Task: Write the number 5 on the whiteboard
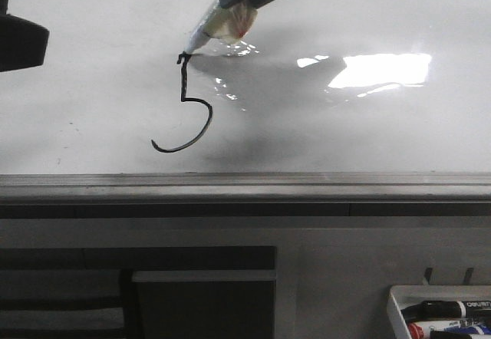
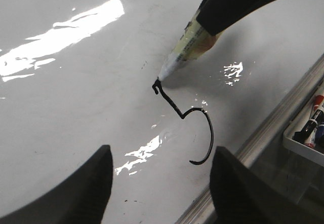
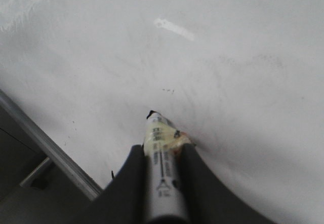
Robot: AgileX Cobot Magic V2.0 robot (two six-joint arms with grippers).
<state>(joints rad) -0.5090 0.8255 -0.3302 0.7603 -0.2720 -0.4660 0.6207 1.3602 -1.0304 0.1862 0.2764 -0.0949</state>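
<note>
In the front view the right tool [image 1: 230, 5] comes in from above, clenched on a marker [image 1: 205, 34] whose tip touches the whiteboard [image 1: 92, 93] at the top of the number 5 [image 1: 186, 109]; the stem and hooked belly are drawn, the flat top bar is not, beyond a small tick at the stem's head. The grey ledge [image 1: 245, 187] runs below, and a small tray of markers [image 1: 441, 312] sits lower right. The left tool is only a dark shape at the left edge here. To finish well, I judge the tip should keep light, even contact and travel straight to the right from the stem's top, lifting cleanly at the end. The left wrist view shows what the front does not: the left tool [image 2: 159, 183] with fingers spread apart, holding nothing, well apart from the numeral [image 2: 187, 117], and the tip meeting the stroke's start. The right wrist view alone shows both fingers [image 3: 129, 183] pressed around the taped marker barrel [image 3: 161, 158], though the barrel hides nearly all of the numeral.
</note>
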